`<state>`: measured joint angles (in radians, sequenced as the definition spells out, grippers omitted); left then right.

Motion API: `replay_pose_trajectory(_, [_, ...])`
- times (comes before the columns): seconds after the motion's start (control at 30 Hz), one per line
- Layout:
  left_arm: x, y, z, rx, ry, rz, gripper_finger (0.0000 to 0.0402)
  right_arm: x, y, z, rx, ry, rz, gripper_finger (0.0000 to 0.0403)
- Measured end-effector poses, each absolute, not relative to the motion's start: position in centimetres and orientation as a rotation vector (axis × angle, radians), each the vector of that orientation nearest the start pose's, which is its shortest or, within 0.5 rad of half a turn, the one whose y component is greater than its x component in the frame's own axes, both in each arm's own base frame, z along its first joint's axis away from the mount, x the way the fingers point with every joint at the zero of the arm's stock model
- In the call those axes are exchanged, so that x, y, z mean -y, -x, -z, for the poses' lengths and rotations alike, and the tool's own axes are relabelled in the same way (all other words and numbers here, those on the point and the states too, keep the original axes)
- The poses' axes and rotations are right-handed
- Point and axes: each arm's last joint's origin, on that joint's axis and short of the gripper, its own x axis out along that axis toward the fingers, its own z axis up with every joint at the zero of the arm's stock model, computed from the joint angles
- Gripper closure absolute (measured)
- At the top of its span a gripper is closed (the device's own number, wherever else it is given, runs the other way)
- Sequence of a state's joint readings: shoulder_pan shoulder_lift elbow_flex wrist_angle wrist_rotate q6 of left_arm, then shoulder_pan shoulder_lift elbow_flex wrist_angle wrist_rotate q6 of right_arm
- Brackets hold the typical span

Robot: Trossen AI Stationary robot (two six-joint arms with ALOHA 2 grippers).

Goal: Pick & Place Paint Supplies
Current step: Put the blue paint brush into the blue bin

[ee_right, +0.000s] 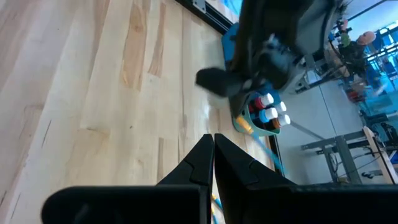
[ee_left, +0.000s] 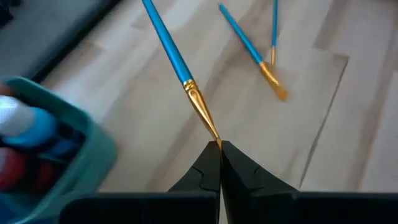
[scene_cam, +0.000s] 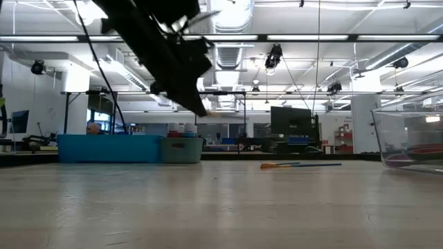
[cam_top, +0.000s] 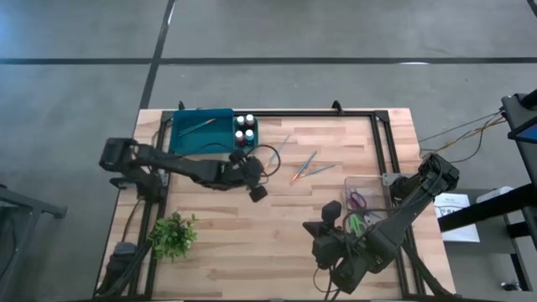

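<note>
Two dark arms worked over a pale wooden plank worktop (cam_top: pixel 252 226) inside a large hall with strip lights and grey floor; a person showed far off behind it. At the worktop's far left corner sat a teal plastic tray (cam_top: pixel 201 132) holding one brush and some capped paint bottles (cam_top: pixel 245 129); a clear plastic bin (cam_top: pixel 369 197) held scissors on the right, a small green plant (cam_top: pixel 173 235) stood near the front. The left tool (ee_left: pixel 219 149) hung beside the tray, fingers pressed together on the bristle tip of a slim blue-handled paintbrush with a gold ferrule (ee_left: pixel 174 59). The right tool (ee_right: pixel 213 144) waited near the front, pressed together on nothing. Two more thin brushes (cam_top: pixel 306 167) lay mid-worktop. Such a brush seemed light, stiff and smooth; held at its tip it would likely swing, so the handle's middle looked safer.
</note>
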<state>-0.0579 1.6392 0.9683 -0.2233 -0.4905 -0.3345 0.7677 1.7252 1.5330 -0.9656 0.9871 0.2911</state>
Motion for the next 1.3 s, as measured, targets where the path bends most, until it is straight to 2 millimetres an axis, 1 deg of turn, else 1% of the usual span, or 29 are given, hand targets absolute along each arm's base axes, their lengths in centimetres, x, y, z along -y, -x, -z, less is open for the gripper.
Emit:
replay_pose_trajectory(0.07, [0.5, -31.5, -20.2, -0.777, 0.062, -0.553, 0.0401, -22.3, -26.6, -30.0, -0.692, 0.616, 0.294, 0.0394])
replay_pose_trajectory(0.2, [0.3, -28.7, -21.6, -0.79, 0.074, -0.588, 0.0401, -22.3, -26.6, -30.0, -0.692, 0.615, 0.294, 0.0394])
replay_pose_trajectory(0.3, [0.1, -26.6, -22.7, -0.753, 0.095, -0.631, 0.0401, -22.3, -26.6, -30.0, -0.692, 0.616, 0.294, 0.0394])
replay_pose_trajectory(0.47, [-0.3, -23.1, -23.4, -0.721, 0.12, -0.715, 0.0401, -22.3, -26.6, -30.0, -0.691, 0.616, 0.294, 0.0394])
replay_pose_trajectory(0.67, [-1.0, -20.1, -23.5, -0.706, 0.156, -0.821, 0.0401, -22.3, -26.6, -30.0, -0.689, 0.614, 0.294, 0.0394])
replay_pose_trajectory(0.77, [-1.8, -19.2, -23.1, -0.749, 0.168, -0.888, 0.0401, -22.3, -26.6, -30.0, -0.689, 0.615, 0.294, 0.0394])
replay_pose_trajectory(0.9, [-3.1, -18.8, -22.8, -0.793, 0.203, -0.942, 0.0401, -22.3, -26.6, -30.0, -0.689, 0.614, 0.295, 0.0394])
replay_pose_trajectory(1.03, [-4.8, -18.5, -22.7, -0.844, 0.259, -0.937, 0.0401, -22.3, -26.6, -30.0, -0.688, 0.614, 0.295, 0.0394])
replay_pose_trajectory(1.2, [-6.9, -17.6, -22.4, -0.933, 0.303, -0.929, 0.0401, -22.3, -26.6, -30.0, -0.688, 0.615, 0.295, 0.0394])
replay_pose_trajectory(1.3, [-7.7, -17.3, -22.4, -0.963, 0.326, -0.899, 0.0401, -22.3, -26.6, -30.0, -0.689, 0.618, 0.294, 0.0394])
